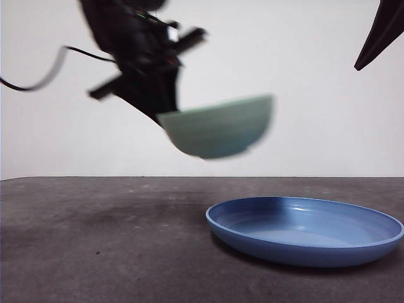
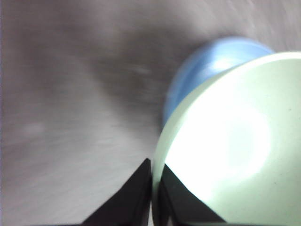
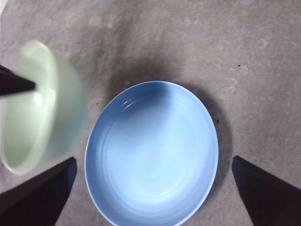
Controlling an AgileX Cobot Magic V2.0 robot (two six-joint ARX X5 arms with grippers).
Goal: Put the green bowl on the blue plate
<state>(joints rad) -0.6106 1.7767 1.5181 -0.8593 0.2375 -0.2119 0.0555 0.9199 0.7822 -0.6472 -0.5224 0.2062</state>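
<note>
The pale green bowl (image 1: 218, 129) hangs tilted in the air, up and to the left of the blue plate (image 1: 303, 230), which lies flat on the table at the right. My left gripper (image 1: 161, 117) is shut on the bowl's left rim. In the left wrist view its jaws (image 2: 153, 174) pinch the bowl's edge (image 2: 235, 150), with the plate (image 2: 207, 70) showing beyond. My right gripper (image 3: 153, 161) hovers open above the plate (image 3: 150, 188), and the bowl (image 3: 42, 108) is beside the plate in that view. In the front view the right arm is only a black tip (image 1: 379, 38).
The dark grey table (image 1: 95, 240) lies under everything, and a plain white wall stands behind it. A black cable (image 1: 38, 79) trails from the left arm at the upper left.
</note>
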